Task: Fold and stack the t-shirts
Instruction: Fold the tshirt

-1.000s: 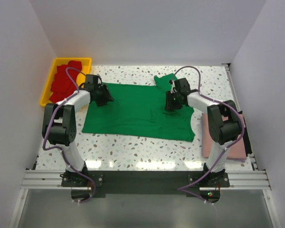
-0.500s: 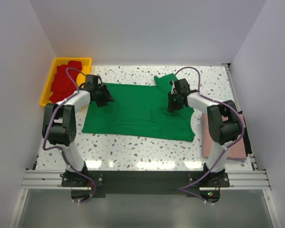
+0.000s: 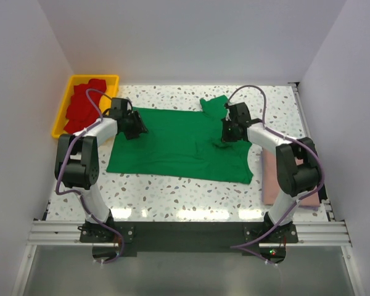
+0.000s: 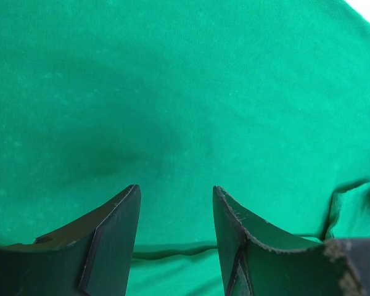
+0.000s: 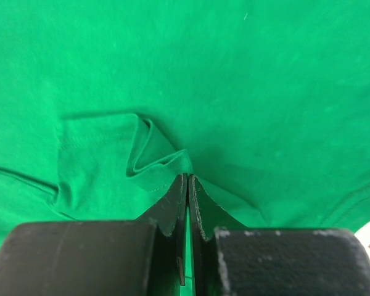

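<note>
I've got both arms reaching out from their bases at the near edge of the counter, each bent sharply at the elbow. My left arm (image 3: 80, 161) rises from its base, folds, and sends its forearm out and to the right, with the left gripper (image 3: 137, 126) angled low, its jaws standing wide apart and nothing between them in the wrist view. My right arm (image 3: 294, 169) mirrors it, forearm stretched out and to the left, wrist tipped down. The right gripper (image 5: 187, 180) has its jaws pressed flat together, tips pinching a small raised fold of the green t-shirt (image 5: 172, 74).
</note>
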Robot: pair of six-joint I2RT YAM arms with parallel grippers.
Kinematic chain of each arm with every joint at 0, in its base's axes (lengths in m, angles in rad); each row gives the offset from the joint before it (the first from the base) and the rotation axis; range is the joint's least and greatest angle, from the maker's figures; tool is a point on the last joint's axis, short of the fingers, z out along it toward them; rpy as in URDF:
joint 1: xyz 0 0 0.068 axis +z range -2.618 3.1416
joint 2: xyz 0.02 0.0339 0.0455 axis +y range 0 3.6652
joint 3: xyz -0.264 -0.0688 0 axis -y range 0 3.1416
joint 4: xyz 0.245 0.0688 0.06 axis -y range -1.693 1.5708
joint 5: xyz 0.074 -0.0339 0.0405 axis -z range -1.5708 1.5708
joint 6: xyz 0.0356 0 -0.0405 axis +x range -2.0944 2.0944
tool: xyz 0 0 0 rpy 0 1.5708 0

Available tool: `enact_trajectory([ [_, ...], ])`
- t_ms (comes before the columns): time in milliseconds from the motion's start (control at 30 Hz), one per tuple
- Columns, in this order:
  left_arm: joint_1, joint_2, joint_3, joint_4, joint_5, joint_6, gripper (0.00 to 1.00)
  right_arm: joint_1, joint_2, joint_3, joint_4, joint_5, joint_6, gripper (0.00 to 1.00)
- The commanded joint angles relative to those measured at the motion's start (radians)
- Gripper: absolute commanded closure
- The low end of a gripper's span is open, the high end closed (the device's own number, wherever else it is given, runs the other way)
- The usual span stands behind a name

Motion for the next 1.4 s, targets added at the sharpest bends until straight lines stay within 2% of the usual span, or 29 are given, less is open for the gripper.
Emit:
enact_trajectory([
  [0,0.001,-0.012,0.001,0.037,0.01,0.024,0.45,0.005,-0.061,-0.004,0.074,0.073,0.028,1.0],
  [433,0.001,-0.012,0.003,0.034,0.005,0.027,0.45,0.002,-0.03,0.019,0.134,0.271,0.062,0.99],
  [633,0.001,-0.015,0.003,0.034,0.003,0.027,0.44,0.003,0.002,0.037,0.114,0.316,0.081,0.94],
  [733,0.001,-0.018,0.003,0.037,0.003,0.025,0.44,0.002,0.016,0.035,0.116,0.326,0.091,0.85],
  [767,0.002,-0.019,0.008,0.037,0.002,0.025,0.43,0.002,0.023,0.04,0.111,0.326,0.096,0.76],
  [833,0.005,-0.024,0.012,0.037,-0.001,0.022,0.43,0.002,0.026,0.054,0.096,0.329,0.099,0.67],
  [867,0.008,-0.025,0.024,0.036,-0.003,0.018,0.42,0.002,0.028,0.06,0.09,0.329,0.102,0.57],
  [967,0.027,-0.021,0.075,0.022,-0.012,0.007,0.42,0.0,0.014,0.092,0.059,0.334,0.104,0.4],
  [1067,0.036,-0.004,0.157,0.001,-0.071,0.006,0.42,-0.009,0.005,0.146,0.027,0.322,0.101,0.33],
  [1367,0.036,0.221,0.529,-0.105,-0.355,0.077,0.41,-0.09,0.146,0.38,0.007,0.156,0.159,0.33],
])
